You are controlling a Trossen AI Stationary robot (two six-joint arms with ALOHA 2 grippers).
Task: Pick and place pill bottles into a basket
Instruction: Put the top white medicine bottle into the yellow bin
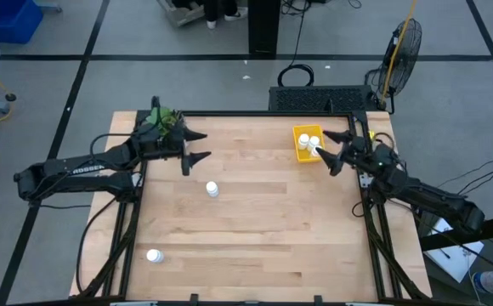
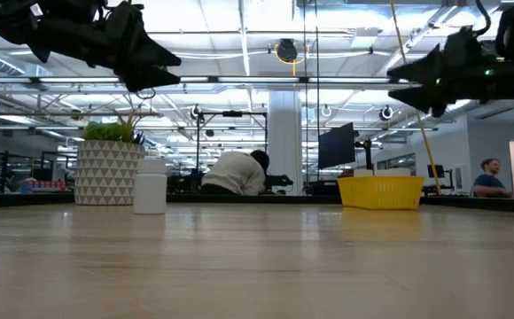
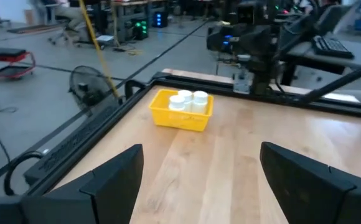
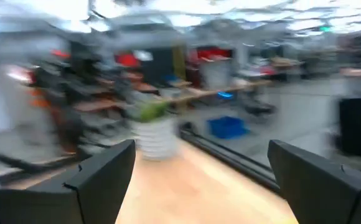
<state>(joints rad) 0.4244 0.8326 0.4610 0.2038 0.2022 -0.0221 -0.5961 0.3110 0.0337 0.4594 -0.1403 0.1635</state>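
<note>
Worktop (image 1: 255, 246): a pale wooden surface in a dark frame, seen from above with one arm at each side.
Basket (image 1: 304, 151): a yellow tray set near the far right corner of the worktop; in the left wrist view (image 3: 180, 117) its wall is seen side-on with white caps showing above the rim.
Pill bottles in the basket (image 1: 314, 141): white bottles are seen standing inside, close together; the exact count cannot be told.
Pill bottle at mid-worktop (image 1: 212, 189): left on the wood, slightly left of centre, well apart from the basket; in the low view (image 2: 150, 185) it is seen upright.
Pill bottle near the front left corner (image 1: 154, 255): left on the wood, well apart from the other one.
Plant pot (image 2: 108, 173): a white patterned pot with green leaves, placed at the far left corner, beside the left arm.
Left gripper (image 1: 197, 146): held above the worktop just beside the plant, fingers spread wide, nothing held between them.
Right gripper (image 1: 335, 151): held raised just beside the basket, fingers spread wide and empty.
Room beyond: a person bent over (image 2: 235, 173) and a seated person at the far right (image 2: 489, 177) are seen in the low view.
</note>
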